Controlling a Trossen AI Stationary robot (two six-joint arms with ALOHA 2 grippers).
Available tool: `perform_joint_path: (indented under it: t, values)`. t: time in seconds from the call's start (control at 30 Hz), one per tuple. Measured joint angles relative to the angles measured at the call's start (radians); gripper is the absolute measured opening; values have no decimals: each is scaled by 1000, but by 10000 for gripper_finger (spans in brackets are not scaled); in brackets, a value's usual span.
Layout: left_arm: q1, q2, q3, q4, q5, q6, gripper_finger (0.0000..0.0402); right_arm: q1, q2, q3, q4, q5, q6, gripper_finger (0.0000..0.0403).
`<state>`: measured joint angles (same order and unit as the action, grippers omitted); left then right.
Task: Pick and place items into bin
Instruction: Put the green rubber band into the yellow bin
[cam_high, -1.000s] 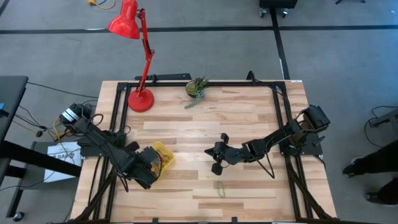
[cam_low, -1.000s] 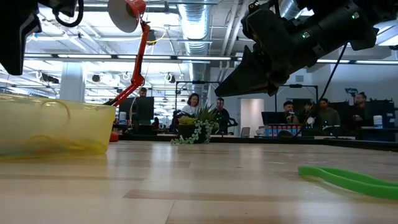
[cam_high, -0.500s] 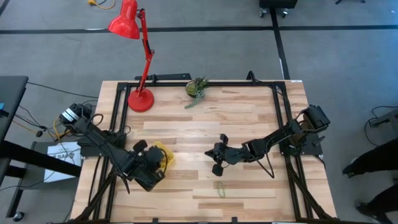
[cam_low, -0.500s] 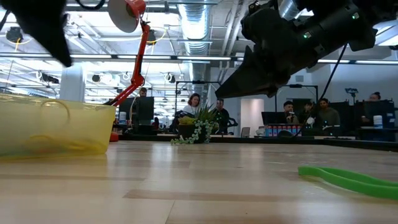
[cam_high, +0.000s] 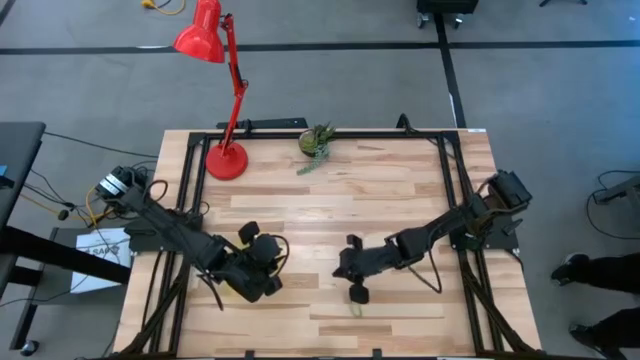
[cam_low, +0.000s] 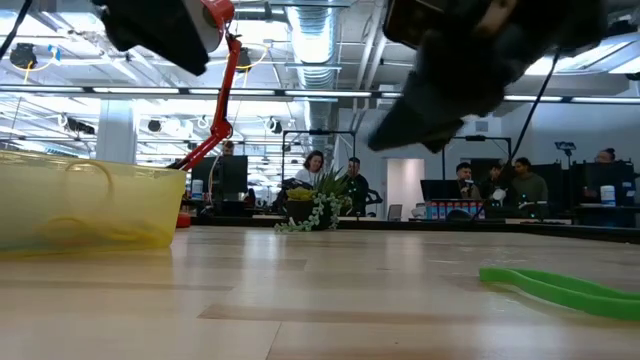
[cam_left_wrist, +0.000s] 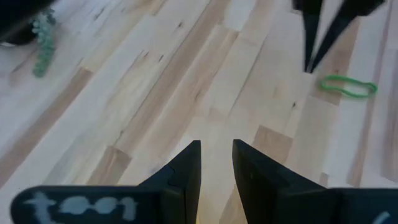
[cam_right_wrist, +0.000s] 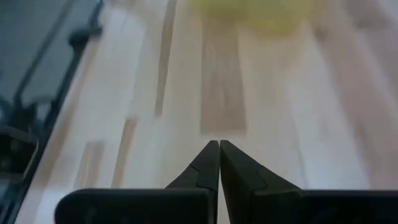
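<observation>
At the left of the low view the yellow translucent bin (cam_low: 85, 208) stands on the table (cam_low: 320, 300), and some thin loops are visible inside it through the wall. In the high view the bin is almost fully hidden under the left gripper (cam_high: 262, 262), which hangs over it in the lower left part of the table. In the left wrist view the fingers (cam_left_wrist: 186, 171) of this gripper are a little apart and hold nothing, so I judge that this arm has no item to place now.

In the lower centre of the high view the right gripper (cam_high: 352, 270) hovers above the table, just above the green rubber band (cam_high: 354, 305) in the frame. Its fingers (cam_right_wrist: 219, 163) are pressed together and nothing is between them. The same green rubber band lies flat at the lower right of the low view, well apart from the bin.

The step in hand seems to be the approach to this last loose band. The next move calls for the right gripper to spread its fingers, go down over the band and pinch the thin loop against the wood.
</observation>
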<state>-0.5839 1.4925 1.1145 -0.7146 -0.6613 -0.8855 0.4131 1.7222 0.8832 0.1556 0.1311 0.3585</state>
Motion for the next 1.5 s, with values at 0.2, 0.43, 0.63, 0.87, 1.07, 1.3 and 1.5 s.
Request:
perform_joint_path:
  t: [0.2, 0.43, 0.63, 0.87, 1.07, 1.3, 1.5]
  values:
    - [30, 0, 0, 6, -1, 30, 82, 54, 0, 85, -351, 5, 266, 7]
    - [44, 0, 0, 6, -1, 30, 82, 121, 0, 92, -439, 2, 428, 7]
    - [44, 0, 0, 6, 8, 30, 82, 161, 0, 92, -427, 1, 436, 12]
    - [44, 0, 0, 6, 9, 30, 82, 168, 0, 92, -371, 16, 423, 49]
    - [44, 0, 0, 6, 10, 29, 82, 171, 0, 92, -371, 51, 436, 61]
    - [44, 0, 0, 6, 10, 29, 82, 214, 0, 92, -363, 66, 472, 61]
    - [44, 0, 0, 6, 9, 29, 82, 235, 1, 92, -328, 131, 482, 61]
